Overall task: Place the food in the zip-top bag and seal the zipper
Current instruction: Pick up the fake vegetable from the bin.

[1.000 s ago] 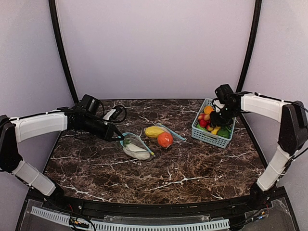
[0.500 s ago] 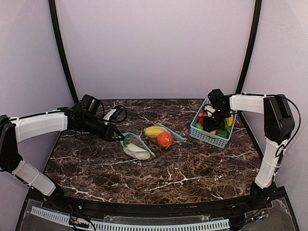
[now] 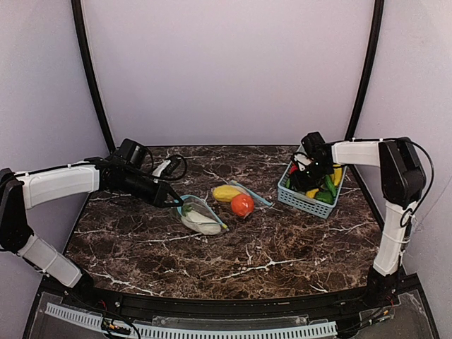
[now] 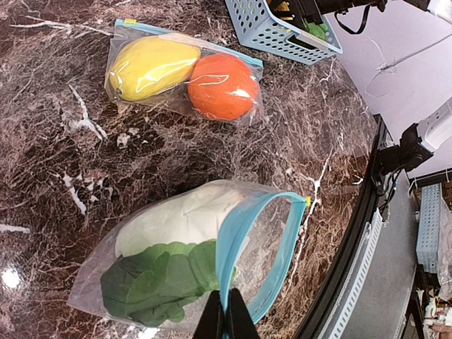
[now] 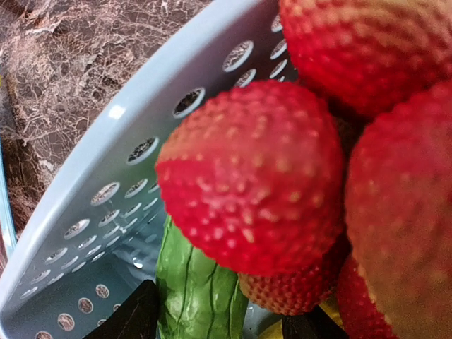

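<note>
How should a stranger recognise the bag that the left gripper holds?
On the marble table lie two clear bags. Take the left bag, pinched by the left gripper. It holds white and green food; its neighbour holds yellow and orange.

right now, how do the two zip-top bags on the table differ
The near bag holds a white piece and green leaves; the far bag holds a yellow fruit and an orange ball. The near bag's mouth gapes, its rim pinched in the jaws of the left gripper; the far bag lies flat, untouched. Both are clear with blue zippers.
</note>
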